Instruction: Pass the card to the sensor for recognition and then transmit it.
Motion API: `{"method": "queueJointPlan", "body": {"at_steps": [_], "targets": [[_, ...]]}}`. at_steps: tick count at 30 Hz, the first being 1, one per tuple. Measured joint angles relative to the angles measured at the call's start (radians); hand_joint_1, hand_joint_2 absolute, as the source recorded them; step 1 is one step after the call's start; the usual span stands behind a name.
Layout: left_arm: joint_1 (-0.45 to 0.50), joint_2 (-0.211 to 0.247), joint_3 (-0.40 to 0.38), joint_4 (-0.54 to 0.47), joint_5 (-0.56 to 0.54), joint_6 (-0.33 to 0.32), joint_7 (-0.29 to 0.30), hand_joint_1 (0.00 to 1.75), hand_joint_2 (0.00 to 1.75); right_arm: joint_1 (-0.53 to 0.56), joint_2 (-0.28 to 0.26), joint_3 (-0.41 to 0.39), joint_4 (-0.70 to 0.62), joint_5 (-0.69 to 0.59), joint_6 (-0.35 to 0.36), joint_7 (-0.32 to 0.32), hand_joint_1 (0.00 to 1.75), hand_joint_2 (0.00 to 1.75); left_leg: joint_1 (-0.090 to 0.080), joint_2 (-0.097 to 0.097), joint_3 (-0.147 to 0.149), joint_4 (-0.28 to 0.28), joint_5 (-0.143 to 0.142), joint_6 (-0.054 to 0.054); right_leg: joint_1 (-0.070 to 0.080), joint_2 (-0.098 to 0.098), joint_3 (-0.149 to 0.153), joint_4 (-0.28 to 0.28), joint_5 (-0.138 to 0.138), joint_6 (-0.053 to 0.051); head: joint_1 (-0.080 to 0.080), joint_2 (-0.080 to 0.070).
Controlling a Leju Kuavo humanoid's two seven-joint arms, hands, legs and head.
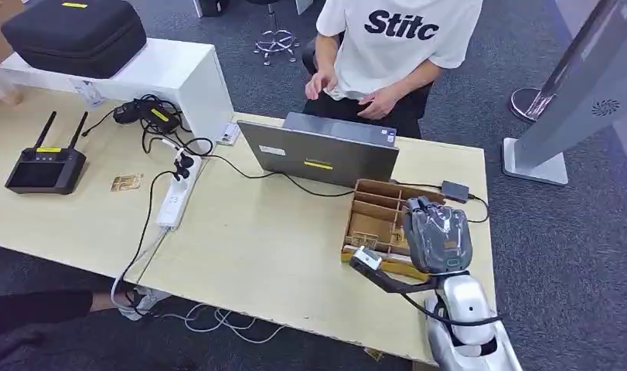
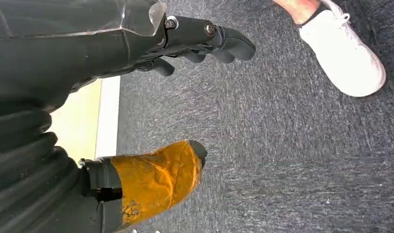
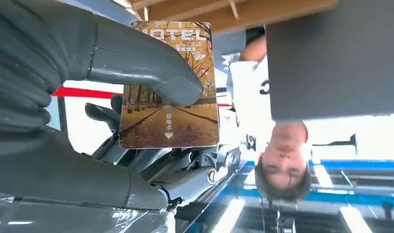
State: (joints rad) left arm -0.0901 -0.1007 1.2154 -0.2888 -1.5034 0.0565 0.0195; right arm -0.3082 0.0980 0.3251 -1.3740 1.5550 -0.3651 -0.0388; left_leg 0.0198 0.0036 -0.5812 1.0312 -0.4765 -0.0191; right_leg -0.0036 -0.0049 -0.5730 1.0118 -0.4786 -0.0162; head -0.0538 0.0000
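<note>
The card (image 3: 169, 87), a hotel key card printed with an autumn avenue, is being pinched between thumb and fingers of the right hand (image 1: 437, 236), lower right of the head view, above the wooden organiser (image 1: 376, 216). Judgement: keeping the pinch firm and the card face flat toward the sensor will be aiding recognition; which item is the sensor cannot be told. The left hand (image 2: 204, 43) is hanging over carpet, fingers curled, holding nothing. On the surface (image 1: 271, 255) a laptop (image 1: 318, 151) and power strip (image 1: 175, 197) are sitting; a seated person (image 1: 395, 46) is facing it.
</note>
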Motion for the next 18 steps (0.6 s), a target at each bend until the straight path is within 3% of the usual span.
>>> {"method": "queueJointPlan", "body": {"at_steps": [3,6,9,14,18], "targets": [[-0.001,0.000,0.000,0.000,-0.005,-0.002,0.000,0.00,1.75,-0.003,0.022,-0.009,-0.034,-0.087,0.025,-0.073,1.75,1.75,0.000,0.001,0.000,0.000,0.000,0.000,0.000,0.000,0.000,0.000,0.000,0.000,0.000,0.000],[-0.001,0.002,-0.002,0.000,-0.010,-0.003,0.000,0.00,1.75,-0.022,0.055,-0.010,-0.067,-0.242,0.159,-0.133,1.75,1.75,0.000,0.001,0.000,0.000,0.000,0.000,0.000,0.001,0.000,0.000,0.000,0.000,0.000,0.000],[-0.003,0.008,-0.012,0.000,-0.014,-0.008,0.000,0.00,1.75,-0.084,0.088,-0.011,-0.046,-0.314,0.289,-0.111,1.75,1.75,0.000,0.001,-0.001,0.000,0.001,-0.001,0.000,0.001,0.000,0.001,0.000,0.000,0.000,0.000],[-0.012,0.020,-0.039,0.003,-0.016,-0.018,0.000,0.00,1.75,-0.246,0.156,-0.006,0.118,-0.322,0.330,-0.075,1.75,1.75,0.000,0.001,0.000,0.000,0.003,-0.001,0.000,0.000,-0.001,0.002,0.002,-0.002,0.000,0.000],[-0.014,0.024,-0.050,0.004,-0.017,-0.018,0.000,0.00,1.75,-0.312,0.189,-0.001,0.192,-0.323,0.333,-0.067,1.75,1.75,0.000,0.000,-0.001,0.000,0.003,-0.001,0.000,0.000,-0.001,0.002,0.002,-0.002,0.000,0.000]]}}
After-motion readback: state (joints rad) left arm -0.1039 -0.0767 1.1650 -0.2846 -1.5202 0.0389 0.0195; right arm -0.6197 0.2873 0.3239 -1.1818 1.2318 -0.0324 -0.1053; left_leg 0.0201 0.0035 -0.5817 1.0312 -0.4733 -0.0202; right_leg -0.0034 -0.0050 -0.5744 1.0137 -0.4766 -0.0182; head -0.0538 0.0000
